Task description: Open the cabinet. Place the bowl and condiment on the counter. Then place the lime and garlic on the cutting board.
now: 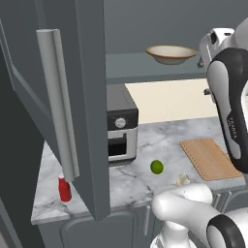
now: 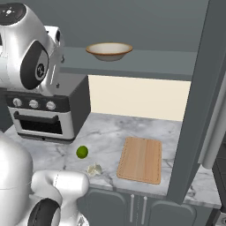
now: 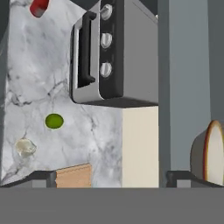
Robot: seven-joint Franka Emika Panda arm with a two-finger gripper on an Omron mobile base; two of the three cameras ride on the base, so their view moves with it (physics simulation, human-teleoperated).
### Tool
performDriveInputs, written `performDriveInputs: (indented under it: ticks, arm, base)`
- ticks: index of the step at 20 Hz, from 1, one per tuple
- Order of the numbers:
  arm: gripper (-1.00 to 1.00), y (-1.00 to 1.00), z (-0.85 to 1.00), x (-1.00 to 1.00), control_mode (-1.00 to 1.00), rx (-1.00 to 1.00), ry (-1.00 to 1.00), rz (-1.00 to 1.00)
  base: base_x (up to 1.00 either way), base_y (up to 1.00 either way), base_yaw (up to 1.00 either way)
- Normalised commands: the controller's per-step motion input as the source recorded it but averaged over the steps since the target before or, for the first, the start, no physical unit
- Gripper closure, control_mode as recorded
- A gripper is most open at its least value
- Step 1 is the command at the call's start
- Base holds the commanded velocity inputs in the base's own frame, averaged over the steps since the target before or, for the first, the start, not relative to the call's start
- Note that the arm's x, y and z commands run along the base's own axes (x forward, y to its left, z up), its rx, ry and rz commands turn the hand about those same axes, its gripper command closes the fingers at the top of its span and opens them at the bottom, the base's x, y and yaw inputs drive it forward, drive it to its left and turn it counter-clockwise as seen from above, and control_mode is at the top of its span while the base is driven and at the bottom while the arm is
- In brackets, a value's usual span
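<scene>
My fingertips [image 3: 43, 176] spread apart, empty; bowl [image 3: 214, 153] beside my right one on cabinet shelf [image 3: 183, 87]; lime [image 3: 54, 121], garlic [image 3: 25, 147] beyond my left one.

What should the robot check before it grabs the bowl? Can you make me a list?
1. Cabinet door open: ok, it swings wide.
2. Bowl reachable on the shelf: ok, it sits upright with nothing in front.
3. Gripper open and lined up with the bowl: not ok; the fingertips are spread apart, but the bowl is off to one side.
4. Condiment already on the counter: ok.
5. Free counter for the bowl: ok, bare marble lies between the toaster oven and the cutting board.
6. Lime and garlic on the board: not ok, both lie on the counter.
</scene>
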Motion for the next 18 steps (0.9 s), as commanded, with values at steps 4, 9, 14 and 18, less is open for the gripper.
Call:
performDriveInputs:
  ticks: [4, 9, 14, 18]
  arm:
    - [-1.0, -0.04, 0.32, 0.62, -1.0, -0.17, -0.09, -0.08]
    - [-1.0, 0.0, 0.09, 0.83, -1.0, -0.2, -0.02, -0.2]
    - [-1.0, 0.0, 0.01, 0.79, -1.0, -0.1, 0.0, -0.19]
    - [-1.0, -0.02, -0.02, 0.75, -1.0, -0.1, 0.0, -0.13]
  base:
    - [0.0, 0.0, 0.0]
    - [0.0, 0.0, 0.0]
    - [0.0, 0.0, 0.0]
    - [0.0, 0.0, 0.0]
